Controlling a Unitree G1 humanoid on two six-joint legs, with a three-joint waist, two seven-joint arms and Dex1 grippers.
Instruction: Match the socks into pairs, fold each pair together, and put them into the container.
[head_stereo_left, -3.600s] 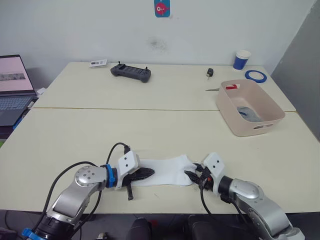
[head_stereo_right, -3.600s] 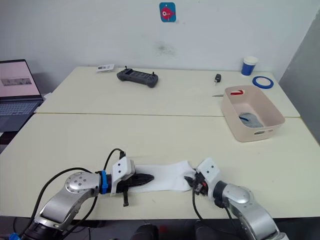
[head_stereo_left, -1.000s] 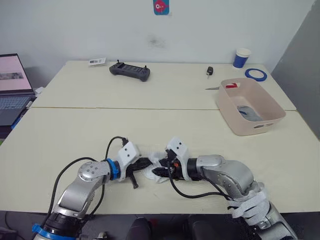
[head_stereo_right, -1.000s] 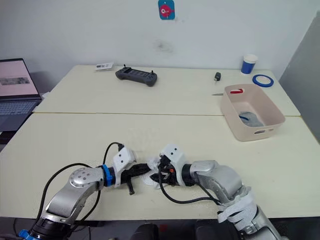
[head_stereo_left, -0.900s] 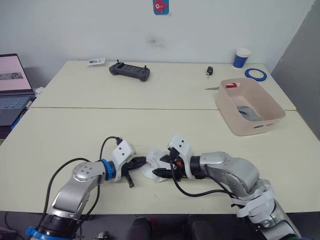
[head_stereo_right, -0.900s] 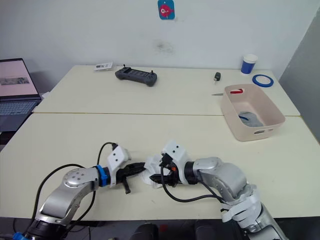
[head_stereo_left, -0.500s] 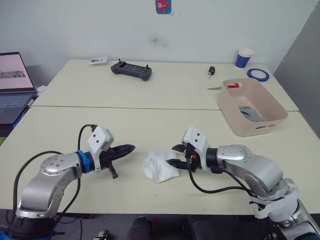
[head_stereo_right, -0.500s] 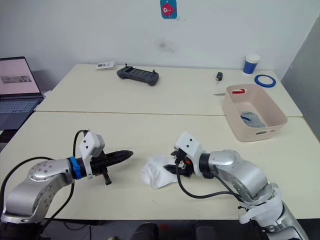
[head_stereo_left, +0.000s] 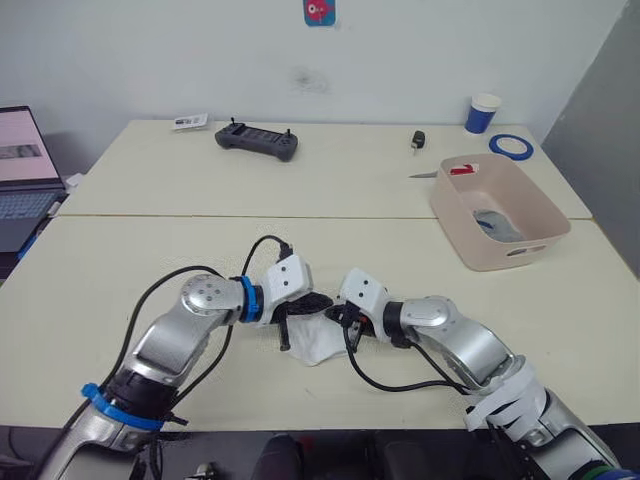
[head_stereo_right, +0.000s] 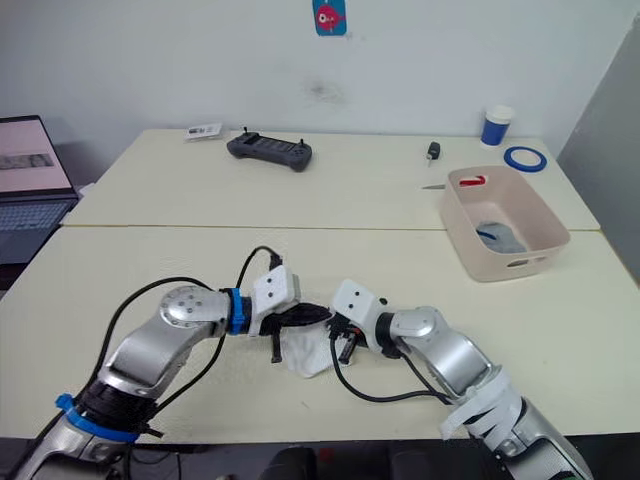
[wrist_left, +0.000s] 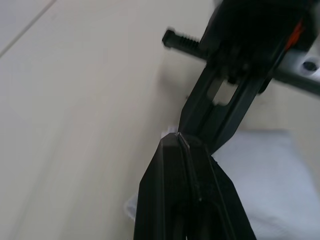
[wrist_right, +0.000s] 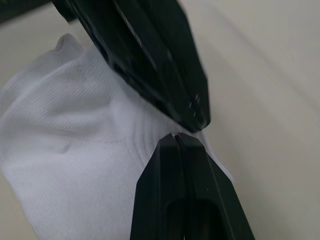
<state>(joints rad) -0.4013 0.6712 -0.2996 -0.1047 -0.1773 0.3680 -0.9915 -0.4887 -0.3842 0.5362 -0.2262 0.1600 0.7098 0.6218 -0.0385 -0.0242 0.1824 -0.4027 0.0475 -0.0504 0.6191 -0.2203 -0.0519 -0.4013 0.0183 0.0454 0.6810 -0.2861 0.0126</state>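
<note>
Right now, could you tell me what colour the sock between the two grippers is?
White; the sock shows best in the right wrist view.

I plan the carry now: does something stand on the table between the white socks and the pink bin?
Nothing visible does. The white socks lie folded at the table's near edge, with both grippers, left and right, at them. The table from there to the bin at the right is bare.

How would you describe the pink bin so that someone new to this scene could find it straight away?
Start from the long pale table and go to its far right side, in front of the blue-and-white paper cup and the blue tape ring. The bin is a pale pink rectangular tub with rounded corners and a handle cutout. It is the only open box on the table, and a grey sock lies inside.
</note>
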